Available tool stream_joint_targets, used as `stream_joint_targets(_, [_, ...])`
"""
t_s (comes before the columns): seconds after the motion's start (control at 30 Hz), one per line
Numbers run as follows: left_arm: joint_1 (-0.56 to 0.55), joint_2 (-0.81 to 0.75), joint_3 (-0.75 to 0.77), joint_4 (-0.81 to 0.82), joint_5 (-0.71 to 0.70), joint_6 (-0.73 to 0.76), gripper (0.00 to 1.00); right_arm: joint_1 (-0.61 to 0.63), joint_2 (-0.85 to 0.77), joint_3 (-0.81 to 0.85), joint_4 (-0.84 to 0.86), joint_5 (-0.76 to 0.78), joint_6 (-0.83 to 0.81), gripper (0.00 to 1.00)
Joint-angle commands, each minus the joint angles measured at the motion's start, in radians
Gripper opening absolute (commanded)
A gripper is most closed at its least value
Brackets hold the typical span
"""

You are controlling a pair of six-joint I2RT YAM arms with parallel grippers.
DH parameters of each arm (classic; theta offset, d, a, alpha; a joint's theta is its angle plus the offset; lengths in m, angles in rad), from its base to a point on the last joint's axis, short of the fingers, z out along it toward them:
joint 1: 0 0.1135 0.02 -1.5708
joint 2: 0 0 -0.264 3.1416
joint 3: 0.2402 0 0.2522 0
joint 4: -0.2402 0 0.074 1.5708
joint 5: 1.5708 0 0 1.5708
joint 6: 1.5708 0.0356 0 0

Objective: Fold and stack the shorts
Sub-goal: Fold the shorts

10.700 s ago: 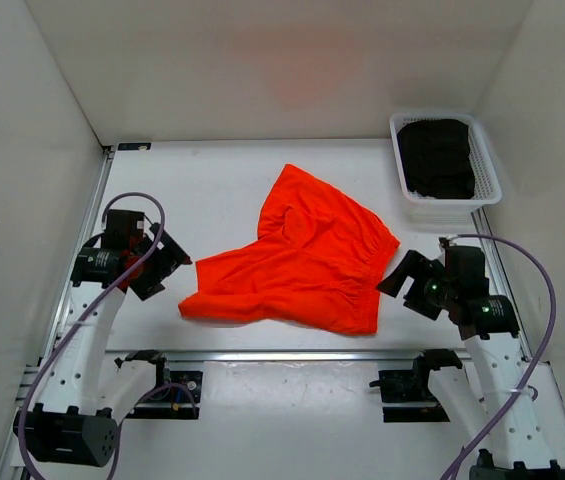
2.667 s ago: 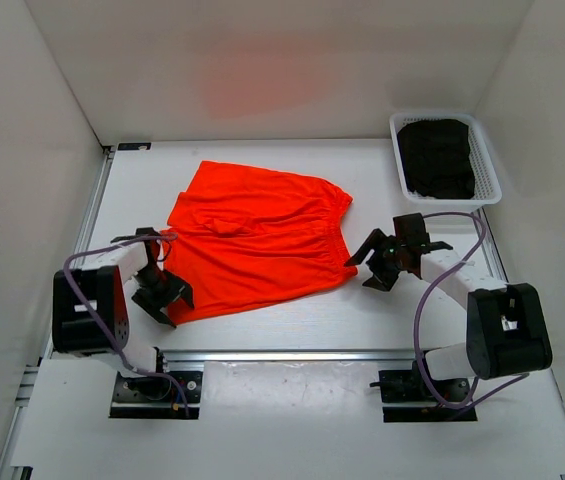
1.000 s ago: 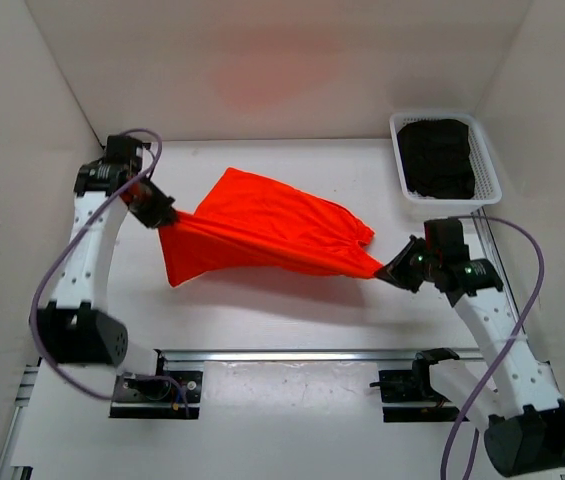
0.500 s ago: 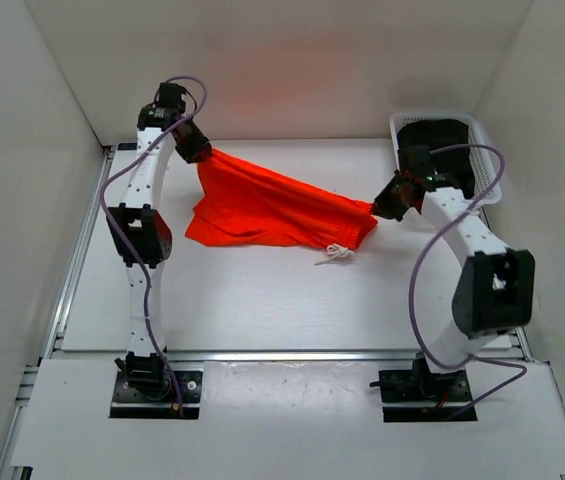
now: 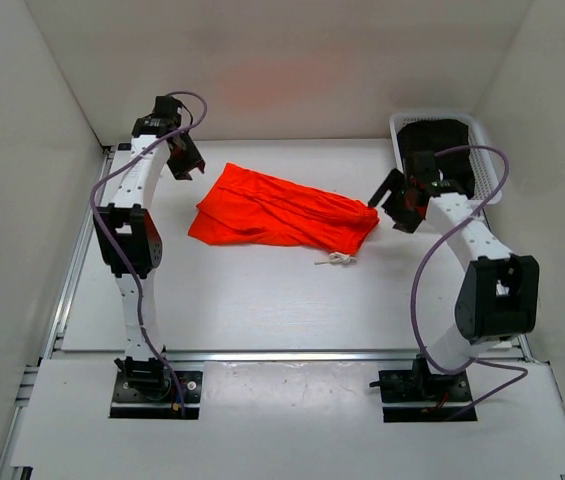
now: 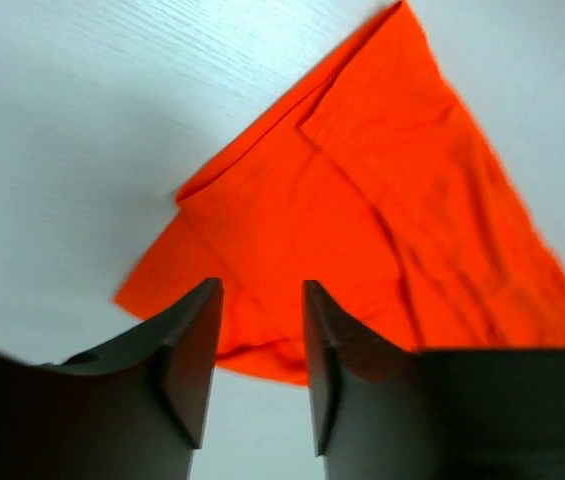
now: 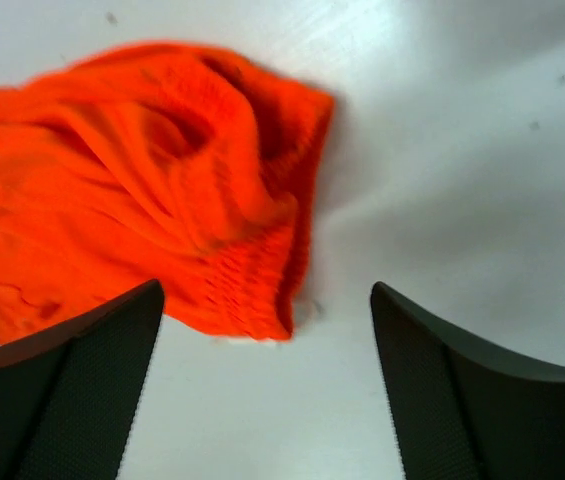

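The orange-red shorts (image 5: 282,212) lie folded over on the table at mid back, with the white drawstring (image 5: 339,258) poking out at the near right. My left gripper (image 5: 187,160) hangs just beyond the left corner of the shorts (image 6: 362,200), jaws partly open and empty. My right gripper (image 5: 390,200) sits off the right end by the gathered waistband (image 7: 262,250), jaws wide open with nothing between them. In both wrist views the fabric rests on the table below the fingers, apart from them.
A white basket (image 5: 486,160) holding dark clothes stands at the back right, just behind my right arm. White walls close in the back and both sides. Bare table (image 5: 282,310) spreads in front of the shorts.
Both grippers were shut on the shorts' ends and carried them toward the back, folding them over. Now both have opened and let go, and the shorts have dropped flat onto the table.
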Motion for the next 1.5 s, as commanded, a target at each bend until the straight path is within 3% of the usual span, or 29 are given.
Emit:
stream_joint_targets(0.0, [-0.003, -0.072, -0.061, 0.011, -0.027, 0.058, 0.47, -0.002, -0.081, -0.111, 0.016, -0.051, -0.024, 0.83])
stream_joint_targets(0.07, [-0.003, -0.041, -0.050, -0.003, -0.037, 0.068, 0.50, -0.002, -0.100, -0.182, 0.025, -0.062, -0.015, 0.77])
stream_joint_targets(0.1, [-0.003, 0.000, -0.033, -0.018, -0.046, 0.069, 0.63, -0.002, -0.114, -0.197, 0.035, -0.062, -0.015, 0.73])
stream_joint_targets(0.17, [-0.003, 0.044, 0.034, -0.039, -0.057, 0.069, 0.79, -0.002, -0.114, -0.211, 0.047, -0.106, -0.015, 0.73])
stream_joint_targets(0.23, [-0.003, 0.106, 0.097, -0.064, -0.057, 0.079, 0.93, -0.002, -0.090, -0.211, 0.047, -0.131, -0.015, 0.81])
stream_joint_targets(0.37, [-0.003, 0.163, 0.109, -0.064, -0.069, 0.079, 0.90, -0.002, -0.010, -0.170, 0.056, -0.189, -0.015, 0.92])
stream_joint_targets(0.67, [-0.003, 0.232, 0.086, -0.044, -0.123, 0.078, 0.87, 0.021, 0.099, -0.142, 0.108, -0.281, 0.007, 0.94])
stream_joint_targets(0.83, [-0.003, 0.264, 0.099, -0.032, -0.096, 0.078, 0.61, 0.041, 0.121, -0.164, 0.145, -0.303, 0.042, 0.89])
stream_joint_targets(0.9, [-0.003, 0.264, 0.099, -0.032, -0.087, 0.078, 0.29, 0.041, 0.147, -0.164, 0.156, -0.303, 0.051, 0.84])
stream_joint_targets(0.97, [-0.003, 0.255, 0.099, -0.043, -0.098, 0.078, 0.10, 0.041, 0.159, -0.164, 0.156, -0.291, 0.051, 0.78])
stream_joint_targets(1.13, [-0.003, 0.201, 0.076, -0.033, -0.098, 0.078, 0.10, 0.059, 0.181, -0.153, 0.176, -0.300, 0.051, 0.55])
stream_joint_targets(1.23, [-0.003, 0.158, 0.066, -0.033, -0.098, 0.078, 0.10, 0.081, 0.181, -0.144, 0.176, -0.300, 0.051, 0.29])
stream_joint_targets(1.27, [-0.003, 0.148, 0.057, -0.033, -0.112, 0.078, 0.10, 0.081, 0.181, -0.144, 0.176, -0.291, 0.051, 0.12])
stream_joint_targets(1.3, [-0.003, 0.126, 0.057, -0.033, -0.112, 0.078, 0.10, 0.081, 0.181, -0.144, 0.176, -0.291, 0.051, 0.04])
stream_joint_targets(1.33, [-0.003, 0.115, 0.057, -0.033, -0.112, 0.078, 0.10, 0.081, 0.181, -0.144, 0.176, -0.281, 0.051, 0.00])
stream_joint_targets(1.47, [-0.003, 0.040, 0.002, -0.043, -0.121, 0.087, 0.10, 0.081, 0.132, -0.144, 0.158, -0.246, 0.030, 0.00])
